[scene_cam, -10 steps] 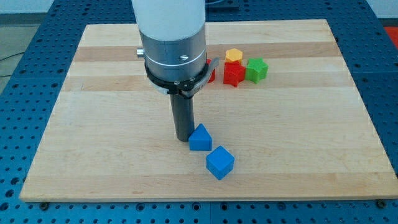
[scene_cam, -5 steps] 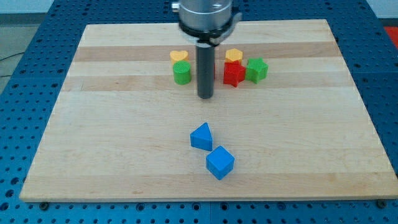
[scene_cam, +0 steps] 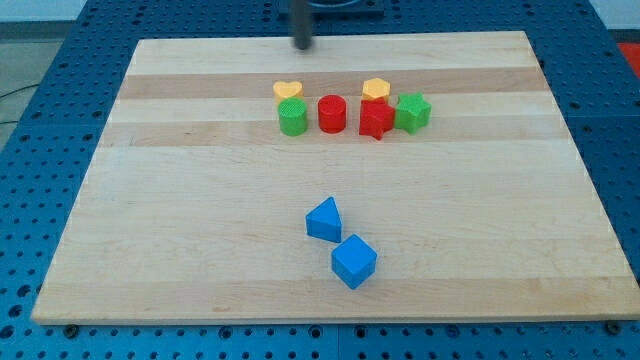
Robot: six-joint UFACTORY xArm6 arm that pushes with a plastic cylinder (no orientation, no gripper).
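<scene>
My tip (scene_cam: 302, 46) shows as a dark blur at the view's top, at the board's far edge, touching no block. Nearest to it is the yellow heart block (scene_cam: 288, 91), with the green cylinder (scene_cam: 293, 118) just below that. To their right stand the red cylinder (scene_cam: 331, 113), the red star-like block (scene_cam: 376, 119), the yellow hexagon (scene_cam: 376, 89) and the green star-like block (scene_cam: 412, 112). Far below, the blue triangle (scene_cam: 323, 219) and the blue cube (scene_cam: 353, 261) sit close together.
The wooden board (scene_cam: 170, 220) lies on a blue perforated table (scene_cam: 40, 150).
The rod has drawn back from beside the blue triangle up to the board's top edge, and the arm's body has left the view. The red cylinder is now uncovered. The blue triangle has turned slightly; no other block has visibly moved.
</scene>
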